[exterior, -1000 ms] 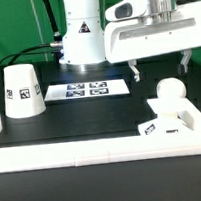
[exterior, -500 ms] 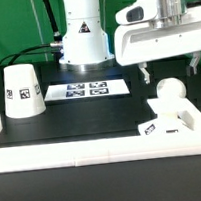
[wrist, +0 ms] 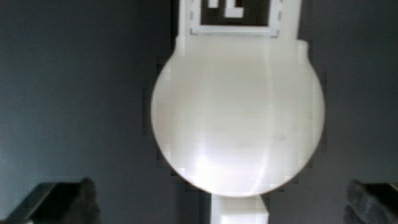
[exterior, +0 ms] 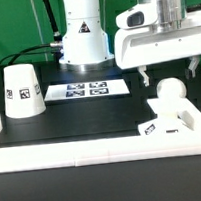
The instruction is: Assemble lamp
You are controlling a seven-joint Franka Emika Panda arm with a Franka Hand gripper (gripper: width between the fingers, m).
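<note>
Directly over the lamp's bulb [exterior: 170, 90], the jaws hang spread wide and hold nothing. Their two fingers [exterior: 144, 77] stand on either side of the ball, with the tips about level with its crown and clear air between each finger and the white surface. From the wrist view the bulb [wrist: 237, 120] fills the middle of the frame as a smooth pale oval. The dark fingertips [wrist: 63, 200] sit at the two corners, well apart from it, and neither touches it.

The bulb lies on its side behind the small blocky base [exterior: 161, 124], which carries black-and-white tags on its sides. The base rests on the black table [exterior: 90, 115] at the exterior view's right, just beside the long white border rail [exterior: 93, 146] that runs along the front edge. In the wrist view the bulb's neck shows at the top, with one tag [wrist: 237, 12] on it.

The shade [exterior: 22, 92] stands at the exterior view's left, wide end down and narrow end up, with a tag facing the camera. It is well apart from the bulb and base. Between them, nearer the back, the marker board [exterior: 85, 89] lies flat on the table in front of the arm's white pedestal [exterior: 85, 35]. The wrist block [exterior: 163, 44] above the fingers is white too.
</note>
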